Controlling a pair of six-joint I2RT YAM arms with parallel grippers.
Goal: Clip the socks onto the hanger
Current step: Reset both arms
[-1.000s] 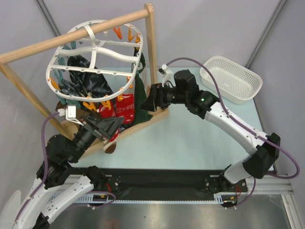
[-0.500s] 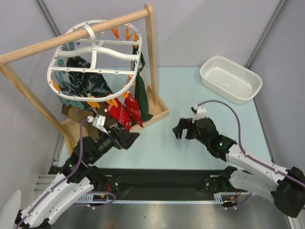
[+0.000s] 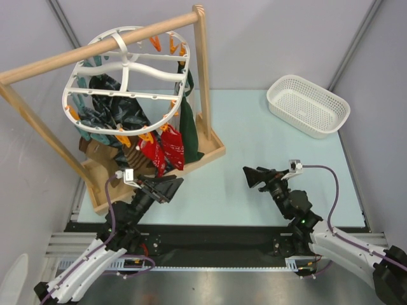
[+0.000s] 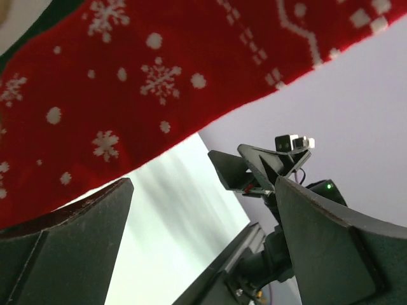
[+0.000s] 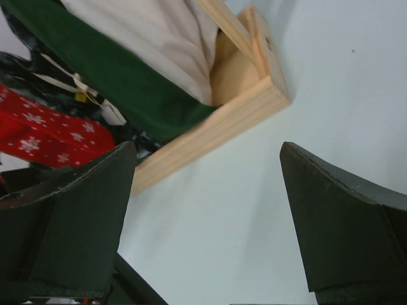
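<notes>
The white oval hanger (image 3: pixel 127 70) hangs from the wooden pole rack (image 3: pixel 202 70) at the back left, with orange and teal clips. Several socks hang from it: red ones with white specks (image 3: pixel 162 147), dark patterned ones (image 3: pixel 114 105), a dark green one (image 3: pixel 188 127). A red sock (image 4: pixel 127 82) fills the top of the left wrist view and shows at the left of the right wrist view (image 5: pixel 51 136). My left gripper (image 3: pixel 168 185) is open and empty, above the table just in front of the red socks. My right gripper (image 3: pixel 251 175) is open and empty above the table.
A white mesh basket (image 3: pixel 308 105) stands at the back right. The rack's wooden base tray (image 3: pixel 213 149) lies on the pale table (image 3: pixel 254 146); its corner shows in the right wrist view (image 5: pixel 254 95). The black rail runs along the near edge.
Both arms have pulled back from the hanger toward the near edge. The red socks now hang from the hanger, let go by both grippers.
</notes>
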